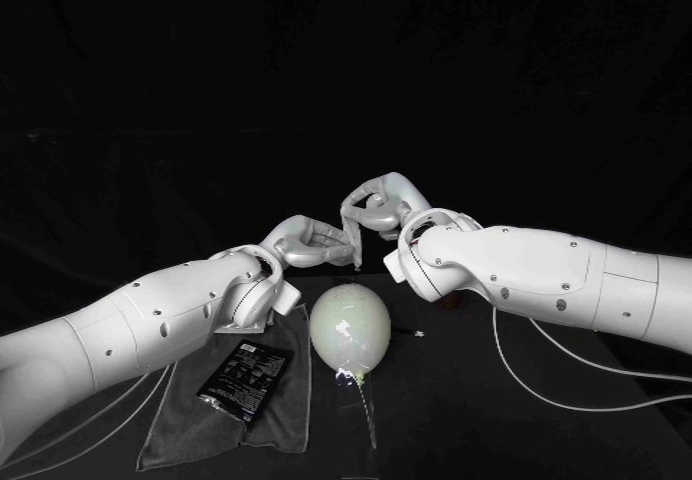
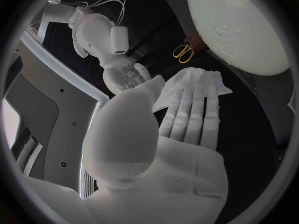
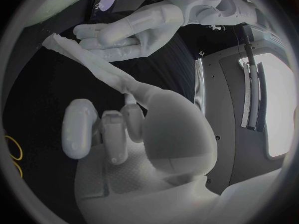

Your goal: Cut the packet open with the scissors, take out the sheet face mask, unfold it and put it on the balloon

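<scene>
Black table (image 1: pixel 476 440) under a dark background carries all task items. The sheet face mask (image 1: pixel 353 250) is off the surface, held by the right hand alone beyond the far end of the balloon (image 1: pixel 351 328). It is a broad flat piece. In the head view its long axis runs nearly upright in the picture, with the lower end hanging free. In the right wrist view the mask (image 3: pixel 93 62) runs straight from the right hand past the left fingers.

Right hand (image 1: pixel 382 205): thumb and one finger pinch one end of the mask; the remaining fingers are curled in.

Left hand (image 1: pixel 306 240): fingers straight and pressed together flat along the mask, thumb held apart from them.

The balloon lies on the table with its long axis running away from the robot and its knotted end nearest the robot. Both wrists flank its far end.

A black packet (image 1: pixel 245 375) lies on a grey cloth (image 1: pixel 281 420) just left of the balloon, under the left forearm. Yellow-handled scissors (image 2: pixel 182 52) lie on the table near the balloon. A small object (image 1: pixel 418 331) right of the balloon is too small to identify.
</scene>
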`<move>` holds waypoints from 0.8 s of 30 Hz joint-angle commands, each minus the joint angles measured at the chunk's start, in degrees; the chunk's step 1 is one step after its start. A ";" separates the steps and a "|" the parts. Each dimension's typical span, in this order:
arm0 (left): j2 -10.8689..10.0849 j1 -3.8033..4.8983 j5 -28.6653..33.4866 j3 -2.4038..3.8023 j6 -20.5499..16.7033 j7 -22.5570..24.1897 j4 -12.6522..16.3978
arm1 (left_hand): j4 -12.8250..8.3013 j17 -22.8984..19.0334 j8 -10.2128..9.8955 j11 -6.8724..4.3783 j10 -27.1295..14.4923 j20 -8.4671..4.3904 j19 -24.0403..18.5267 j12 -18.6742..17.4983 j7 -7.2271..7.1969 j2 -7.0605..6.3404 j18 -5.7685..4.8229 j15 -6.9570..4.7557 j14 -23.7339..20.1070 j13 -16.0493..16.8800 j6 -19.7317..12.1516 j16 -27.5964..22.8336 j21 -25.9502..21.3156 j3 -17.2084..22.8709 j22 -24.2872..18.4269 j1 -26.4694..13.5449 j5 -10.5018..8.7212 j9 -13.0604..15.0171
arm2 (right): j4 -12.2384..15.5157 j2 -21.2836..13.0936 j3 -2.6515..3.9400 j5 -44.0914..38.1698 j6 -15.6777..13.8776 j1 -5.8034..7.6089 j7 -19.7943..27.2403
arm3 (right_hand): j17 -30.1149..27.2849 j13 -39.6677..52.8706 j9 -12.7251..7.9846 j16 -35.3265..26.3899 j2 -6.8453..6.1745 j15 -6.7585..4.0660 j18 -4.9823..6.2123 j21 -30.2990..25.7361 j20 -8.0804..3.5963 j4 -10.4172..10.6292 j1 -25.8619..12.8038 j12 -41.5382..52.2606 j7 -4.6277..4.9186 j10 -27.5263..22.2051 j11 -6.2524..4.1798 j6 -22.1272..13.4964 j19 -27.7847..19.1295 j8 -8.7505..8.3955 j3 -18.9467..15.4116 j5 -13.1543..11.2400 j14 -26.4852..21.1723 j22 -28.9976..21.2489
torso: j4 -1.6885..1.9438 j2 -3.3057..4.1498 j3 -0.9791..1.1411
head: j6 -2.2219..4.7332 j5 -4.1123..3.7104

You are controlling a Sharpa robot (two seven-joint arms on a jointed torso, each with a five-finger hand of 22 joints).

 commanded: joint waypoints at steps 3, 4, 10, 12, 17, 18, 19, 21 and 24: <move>0.01 0.03 1.74 0.07 -1.12 0.43 0.02 | 0.46 0.28 0.64 -0.26 0.86 0.03 0.52 0.32 0.08 0.19 0.31 -0.16 1.02 0.16 1.04 -0.38 -0.75 -1.27 -0.55 -0.80 -0.12 -0.12 | 0.16 -0.10 0.04 -1.02 0.36 -0.01 0.51 | 12.40 1.94 1.71 0.15 0.15 -0.54 -0.49 -0.14 -0.04 -0.08 0.19 0.01 0.08 0.46 -0.05 0.51 0.04 0.81 0.32 0.14 4.92 10.67 | 0.01 -0.01 0.02 | -0.05 0.10; 0.01 0.03 1.82 0.07 -1.48 0.42 0.01 | 0.67 0.46 0.91 -0.34 1.41 0.03 0.65 0.66 0.06 0.29 0.33 -0.36 1.75 0.28 1.48 -0.13 -0.86 -1.54 -0.67 -0.91 -0.11 -0.07 | 0.25 -0.16 0.04 -1.04 0.38 -0.02 0.48 | 12.40 1.94 1.71 0.15 0.15 -0.54 -0.49 -0.14 -0.04 -0.08 0.19 0.01 0.08 0.46 -0.05 0.51 0.04 0.81 0.32 0.14 4.92 10.67 | 0.01 0.00 0.02 | -0.04 0.12; -0.05 0.03 1.94 0.07 -3.08 0.06 -0.24 | 1.92 1.14 1.65 -0.78 2.90 -0.12 1.69 1.92 -0.05 0.04 0.38 -0.92 3.66 0.63 2.35 0.45 -1.13 -3.46 -1.12 -1.82 -0.12 -0.11 | 0.91 -0.64 0.04 -1.19 0.35 -0.08 0.38 | 12.40 1.94 1.71 0.15 0.15 -0.54 -0.49 -0.14 -0.04 -0.08 0.19 0.01 0.08 0.46 -0.05 0.51 0.04 0.81 0.32 0.14 4.92 10.67 | -0.03 -0.01 0.01 | -0.01 0.12; -0.10 0.03 1.87 0.07 -3.56 -0.14 -0.33 | 2.31 1.08 1.60 -0.56 2.23 -0.09 1.70 1.82 0.10 -0.06 0.32 -0.66 2.88 0.52 1.99 -0.17 -1.45 -4.25 -1.38 -1.92 -0.12 -0.26 | 1.25 -0.87 0.04 -1.24 0.33 -0.11 0.36 | 12.40 1.94 1.71 0.15 0.15 -0.54 -0.49 -0.14 -0.04 -0.08 0.19 0.01 0.08 0.46 -0.05 0.51 0.04 0.81 0.32 0.14 4.92 10.67 | -0.02 -0.02 0.01 | -0.02 0.13; -0.22 0.03 1.61 0.06 -4.19 -0.49 -0.42 | 2.99 0.91 1.28 0.40 -0.61 0.23 0.53 1.46 0.79 0.19 -0.05 0.28 0.46 0.20 0.16 -1.87 -3.04 -6.49 -2.43 -1.09 -0.08 -0.76 | 2.10 -1.40 0.04 -1.47 0.28 -0.21 0.35 | 12.40 1.94 1.71 0.15 0.15 -0.54 -0.49 -0.14 -0.04 -0.08 0.19 0.01 0.08 0.46 -0.05 0.51 0.04 0.81 0.32 0.14 4.92 10.67 | -0.03 -0.02 0.04 | 0.02 0.29; -0.21 0.03 1.54 0.06 -4.22 -0.52 -0.41 | 3.02 0.88 1.30 0.44 -0.93 0.28 0.33 1.40 0.84 0.21 -0.12 0.38 0.16 0.17 0.08 -2.06 -3.22 -6.68 -2.53 -1.00 -0.10 -0.78 | 2.16 -1.43 0.04 -1.48 0.28 -0.22 0.35 | 12.40 1.94 1.71 0.15 0.15 -0.54 -0.49 -0.14 -0.04 -0.08 0.19 0.01 0.08 0.46 -0.05 0.51 0.04 0.81 0.32 0.14 4.92 10.67 | -0.04 -0.04 0.04 | 0.03 0.27; -0.20 0.03 1.46 0.06 -4.21 -0.55 -0.39 | 3.16 0.86 1.49 0.50 -1.45 0.32 -0.05 1.53 0.92 0.42 -0.23 0.54 -0.27 0.18 -0.06 -2.35 -3.67 -7.29 -2.81 -0.59 -0.11 -0.81 | 2.21 -1.44 0.04 -1.50 0.27 -0.22 0.34 | 12.40 1.94 1.71 0.15 0.15 -0.54 -0.49 -0.14 -0.04 -0.08 0.19 0.01 0.08 0.46 -0.05 0.51 0.04 0.81 0.32 0.14 4.92 10.67 | -0.04 -0.04 0.03 | 0.06 0.25; -0.14 0.03 1.19 0.06 -3.87 -0.61 -0.32 | 3.23 0.88 1.68 0.50 -1.68 0.34 -0.21 1.71 0.86 0.63 -0.29 0.58 -0.42 0.21 -0.04 -2.47 -3.91 -7.65 -2.97 -0.24 -0.11 -0.81 | 2.31 -1.41 0.04 -1.52 0.26 -0.26 0.35 | 12.40 1.94 1.71 0.15 0.15 -0.54 -0.49 -0.14 -0.04 -0.08 0.19 0.01 0.08 0.46 -0.05 0.51 0.04 0.81 0.32 0.14 4.92 10.67 | -0.04 -0.04 0.03 | 0.06 0.25; -0.03 0.03 0.77 0.06 -3.31 -0.69 -0.23 | 3.33 0.99 2.49 0.17 -1.49 0.37 -0.45 2.39 0.11 1.14 -0.40 0.43 -0.39 0.33 0.75 -2.53 -4.34 -8.25 -3.27 0.56 -0.11 -0.66 | 2.37 -1.26 0.04 -1.53 0.23 -0.30 0.35 | 12.40 1.94 1.71 0.15 0.15 -0.54 -0.49 -0.14 -0.04 -0.08 0.19 0.01 0.08 0.46 -0.05 0.51 0.04 0.81 0.32 0.14 4.92 10.67 | 0.00 0.01 0.00 | 0.17 0.37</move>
